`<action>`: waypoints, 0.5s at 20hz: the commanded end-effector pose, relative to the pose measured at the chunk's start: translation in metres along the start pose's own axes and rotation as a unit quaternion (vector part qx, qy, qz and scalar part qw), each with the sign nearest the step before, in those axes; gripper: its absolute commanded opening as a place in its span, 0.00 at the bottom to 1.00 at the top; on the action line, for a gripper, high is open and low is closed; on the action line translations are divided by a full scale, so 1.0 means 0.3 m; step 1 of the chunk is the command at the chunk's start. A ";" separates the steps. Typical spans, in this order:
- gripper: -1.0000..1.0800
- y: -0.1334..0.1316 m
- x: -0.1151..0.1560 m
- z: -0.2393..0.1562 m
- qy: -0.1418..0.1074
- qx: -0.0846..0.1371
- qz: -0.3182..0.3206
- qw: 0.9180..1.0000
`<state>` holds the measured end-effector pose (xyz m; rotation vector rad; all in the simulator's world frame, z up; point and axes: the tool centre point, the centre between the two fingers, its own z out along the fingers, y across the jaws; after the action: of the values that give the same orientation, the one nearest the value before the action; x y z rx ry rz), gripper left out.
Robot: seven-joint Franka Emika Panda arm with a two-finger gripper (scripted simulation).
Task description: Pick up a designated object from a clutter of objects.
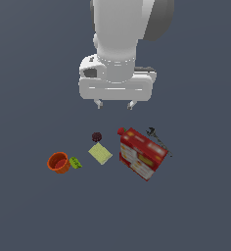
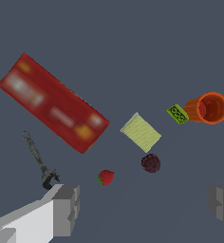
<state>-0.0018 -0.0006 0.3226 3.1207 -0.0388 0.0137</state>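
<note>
While the gripper (image 1: 114, 104) hangs well above the surface with its fingers (image 2: 66, 209) spread wide and nothing between them, the clutter lies in a loose row below. Going from the exterior view's left: an orange bowl (image 1: 58, 162) standing upright, a green bit (image 1: 75, 163) just beside it at 3 o'clock, then a pale yellow flat square (image 1: 100, 153) with a maroon ball (image 1: 96, 137) at its 11 o'clock. A tiny strawberry (image 1: 121, 131) sits at 11 o'clock of the red box (image 1: 142, 154), close against its corner. A thin black tool (image 1: 158, 139) lies at the box's 1 o'clock.
</note>
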 end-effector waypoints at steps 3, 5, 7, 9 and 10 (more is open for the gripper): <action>0.96 0.003 0.002 -0.003 0.001 -0.001 -0.001 1.000; 0.96 0.010 0.006 -0.011 0.005 -0.004 -0.003 1.000; 0.96 0.023 0.014 -0.025 0.010 -0.010 -0.006 1.000; 0.96 0.036 0.022 -0.040 0.016 -0.015 -0.008 1.000; 0.96 0.040 0.025 -0.046 0.018 -0.017 -0.009 1.000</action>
<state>0.0038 -0.0100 0.3337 3.0935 -0.0160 0.0570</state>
